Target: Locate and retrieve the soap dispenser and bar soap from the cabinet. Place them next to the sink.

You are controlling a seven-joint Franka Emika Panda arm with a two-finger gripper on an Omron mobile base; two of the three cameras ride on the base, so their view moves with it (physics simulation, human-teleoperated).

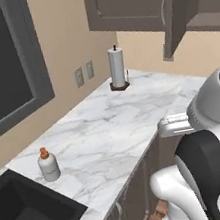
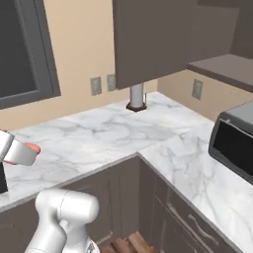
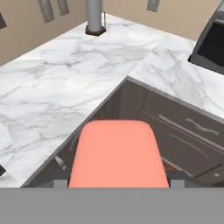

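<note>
Hand view has the flat salmon-pink bar soap (image 3: pixel 118 153) clamped in the gripper (image 3: pixel 119 181), above the marble counter's (image 3: pixel 52 83) front edge. The white orange-capped soap dispenser (image 1: pixel 48 164) stands on that counter, just beside the black sink (image 1: pixel 27 212).

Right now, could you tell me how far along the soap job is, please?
Done: the small white pump bottle with orange top stands on the marble counter beside the black sink. In hand: the end effector holds the salmon-pink bar soap. Left: setting it by the sink.

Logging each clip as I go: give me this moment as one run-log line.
soap dispenser: on counter beside sink | bar soap: held in gripper, over counter edge | cabinet: door open
</note>
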